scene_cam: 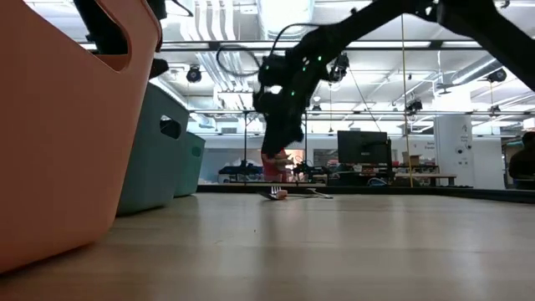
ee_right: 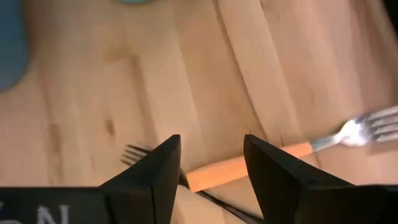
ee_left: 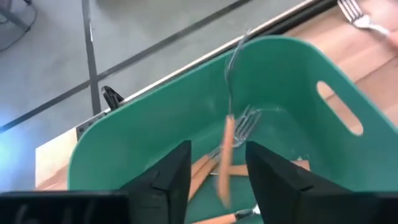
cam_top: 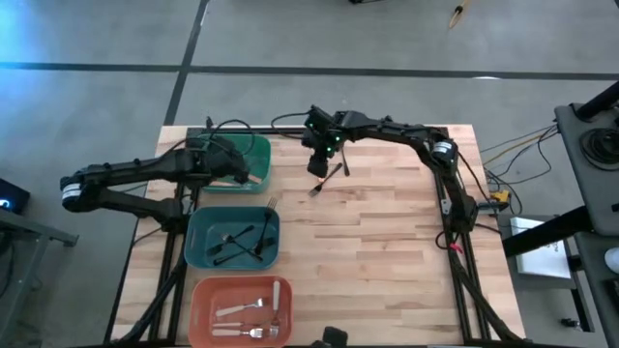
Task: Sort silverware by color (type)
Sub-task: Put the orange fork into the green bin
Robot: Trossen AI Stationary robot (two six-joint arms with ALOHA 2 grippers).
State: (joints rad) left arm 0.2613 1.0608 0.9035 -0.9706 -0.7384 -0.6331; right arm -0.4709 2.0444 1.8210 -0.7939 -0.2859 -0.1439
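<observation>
The left claw [ee_left: 217, 177] hung released above the green bin [cam_top: 253, 155], with an orange fork [ee_left: 226, 155] tilted in the air between its fingers, touching neither, over other orange forks lying in that bin. The right claw [ee_right: 211, 165] hung released above the desk [cam_top: 387, 251] beside the green bin, fingers either side of an orange fork [ee_right: 249, 163] lying flat; a black fork [cam_top: 334, 172] lay just beside it. Next to the green bin, the teal bin [cam_top: 198, 253] held black forks [cam_top: 242, 240]; beyond it, the salmon bin [cam_top: 203, 324] held white forks [cam_top: 247, 309].
</observation>
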